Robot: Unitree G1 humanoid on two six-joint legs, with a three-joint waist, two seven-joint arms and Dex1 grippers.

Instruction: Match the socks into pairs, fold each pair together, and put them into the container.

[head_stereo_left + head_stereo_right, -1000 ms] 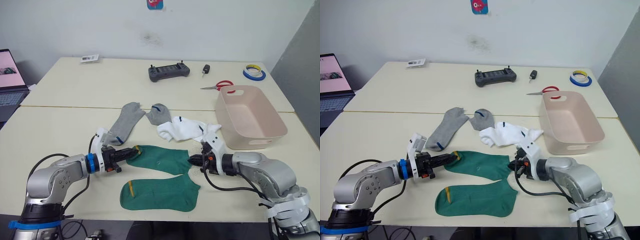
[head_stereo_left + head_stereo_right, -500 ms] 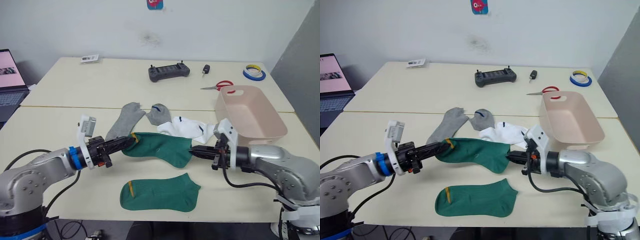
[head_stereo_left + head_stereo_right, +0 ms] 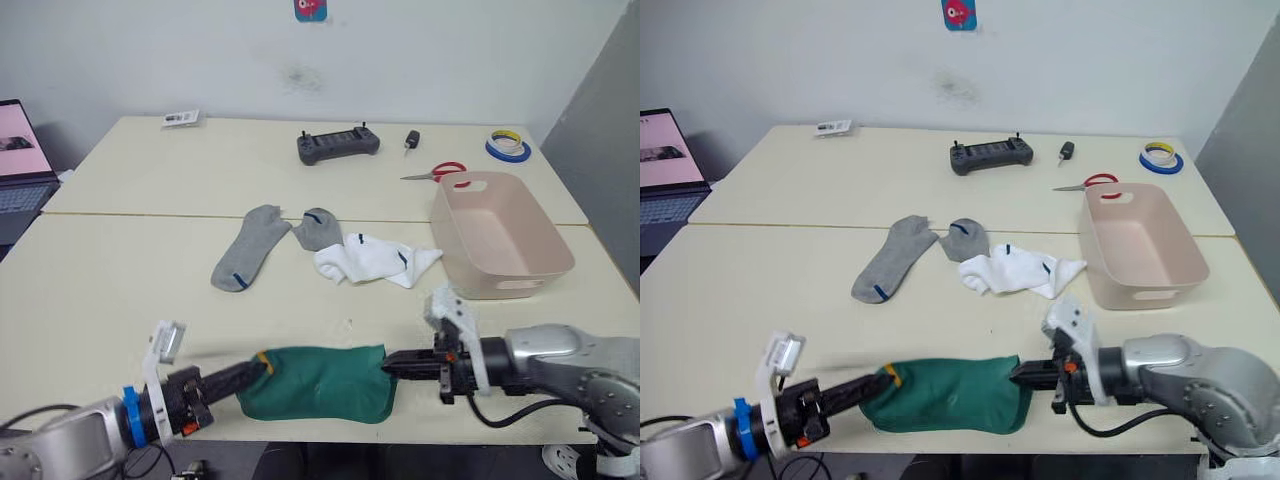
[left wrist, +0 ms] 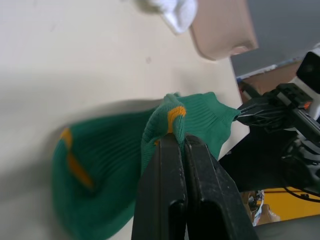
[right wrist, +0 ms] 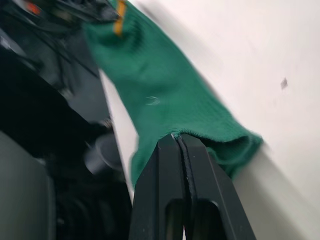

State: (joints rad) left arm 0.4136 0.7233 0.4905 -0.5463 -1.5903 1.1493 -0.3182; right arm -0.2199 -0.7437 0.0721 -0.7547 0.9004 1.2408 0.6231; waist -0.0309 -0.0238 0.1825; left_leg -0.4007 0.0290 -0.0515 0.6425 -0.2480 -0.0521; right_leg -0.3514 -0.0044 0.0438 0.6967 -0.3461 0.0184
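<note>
Currently held: one green sock (image 3: 315, 380), stretched between my left gripper (image 3: 262, 366), clamped on its yellow-marked toe, and my right gripper (image 3: 390, 364), clamped on the cuff, over its mate at the table's (image 3: 120, 270) near edge. Risk, as I judge it: misalignment or a slide off that edge. Container (image 3: 498, 236) stands far right. Table cream; wall (image 3: 450, 50) white.
</note>
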